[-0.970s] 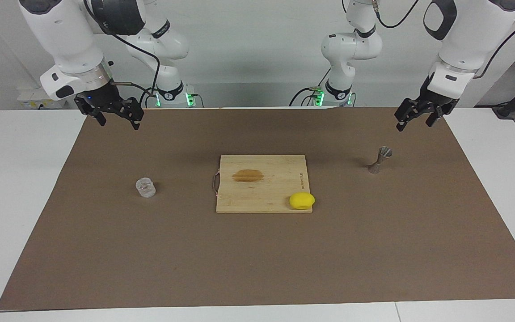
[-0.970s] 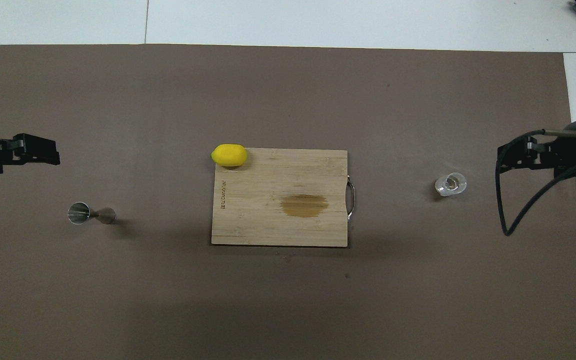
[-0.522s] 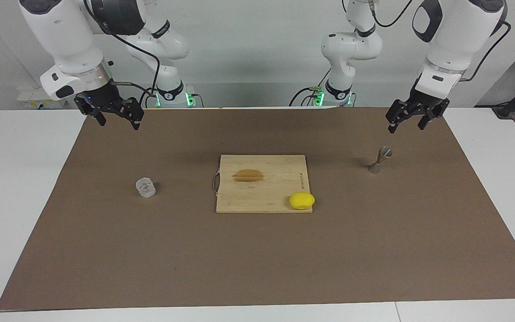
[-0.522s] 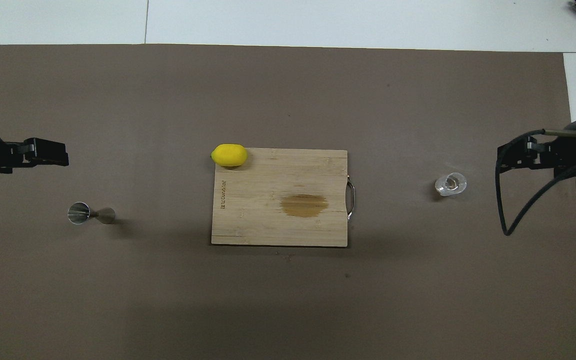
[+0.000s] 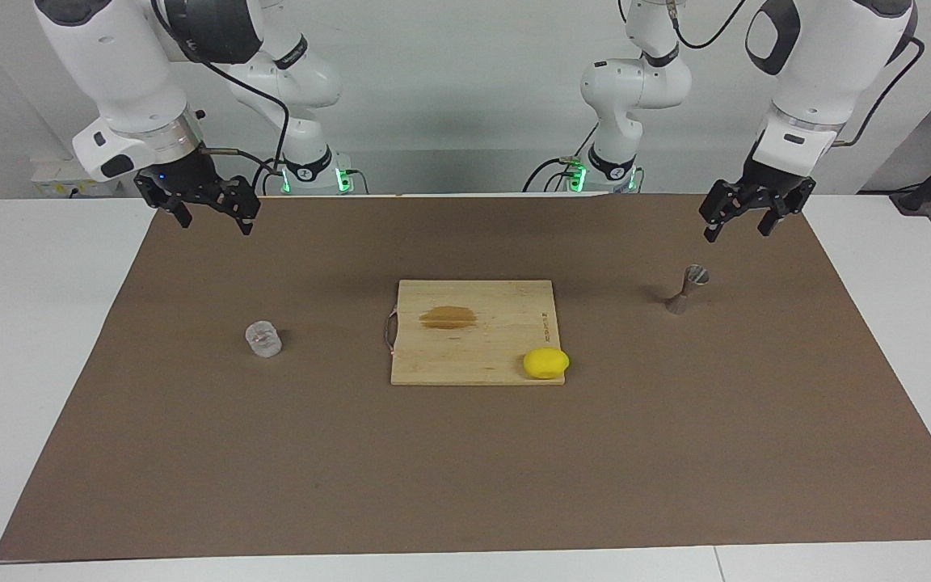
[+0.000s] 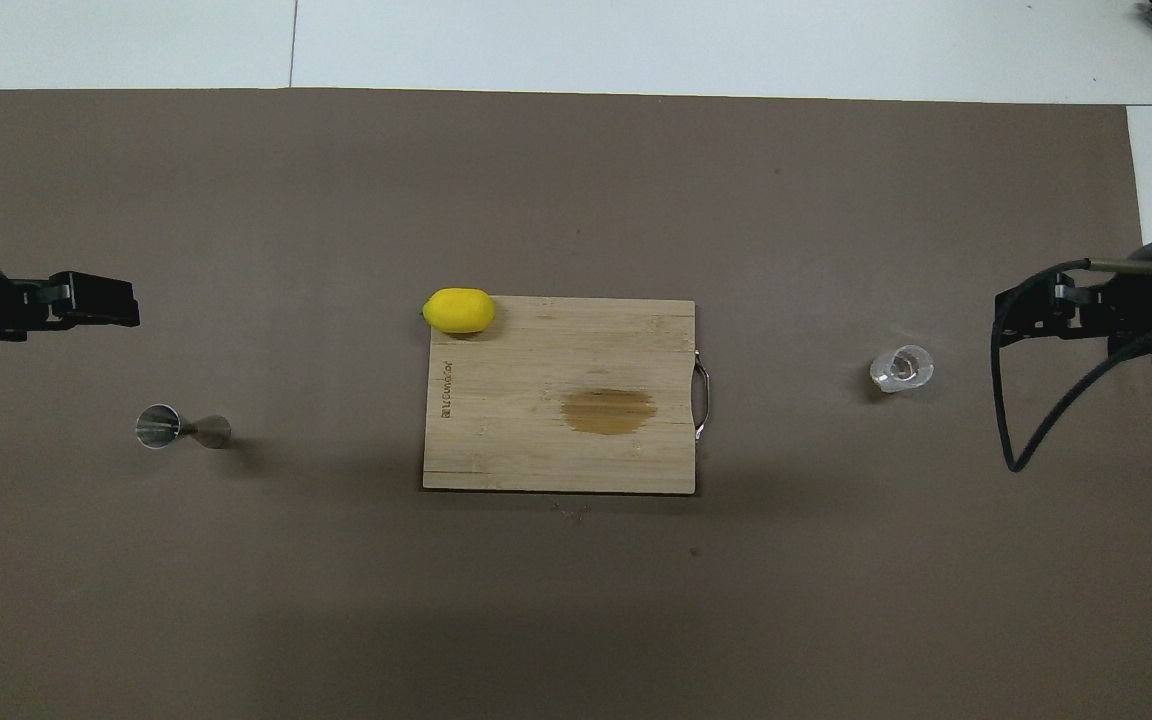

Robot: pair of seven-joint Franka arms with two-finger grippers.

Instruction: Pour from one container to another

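Brown mat (image 5: 465,469): paper sheet that covers most of my white desk (image 5: 29,323); every item stands on it.
Glass tumbler (image 5: 263,339): clear and short, upright on the mat toward my right arm's end of the desk, about midway between the desk's robot edge and its outer edge; nothing touches it.
Metal jigger (image 5: 687,289): grey, hourglass-shaped, upright on the mat toward my left arm's end of the desk, a little nearer to my bases than the tumbler, well apart from it.
Cutting board (image 5: 473,331): pale wood, flat at the middle of the mat between tumbler and jigger, with a darker brown patch on its surface and a metal handle on the edge that faces the tumbler.
Lemon (image 5: 545,363): yellow, on the board's corner that lies farthest from me, toward the jigger's end.
Left gripper (image 5: 740,222): released, fingers apart, grasping nothing; it hangs in the air over the mat close to the jigger, not touching it.
Right gripper (image 5: 211,217): released, fingers apart, empty; it hangs over the mat's side at my right arm's end, about midway between the robot edge and the outer edge, well apart from the tumbler.
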